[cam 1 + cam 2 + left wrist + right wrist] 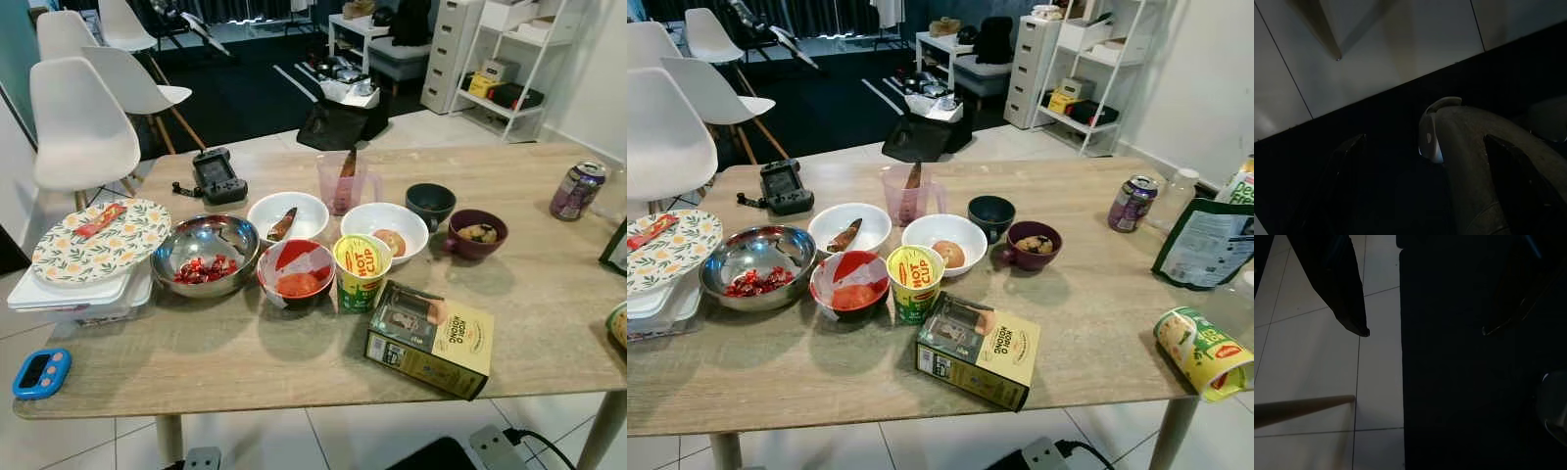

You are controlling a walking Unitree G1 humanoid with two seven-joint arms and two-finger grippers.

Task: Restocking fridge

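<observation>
Your table (pixel 245 362) holds bowls, a noodle cup (pixel 361 271) and a yellow box (pixel 431 338) — nothing gripped. Both grippers — left gripper (pixel 1425 186), right gripper (pixel 1425 328) — hang over floor tiles, fingers spread wide.

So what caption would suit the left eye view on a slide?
Wooden table crowded with shiny steel bowl, yellow Hot Cup noodle tub and yellow box.

We've got the Hot Cup noodles (pixel 361 271) mid-table: red-sauce bowl (pixel 296 273) touching its left, steel bowl (pixel 205 254) further left, yellow box (pixel 429 339) just in front-right.
</observation>
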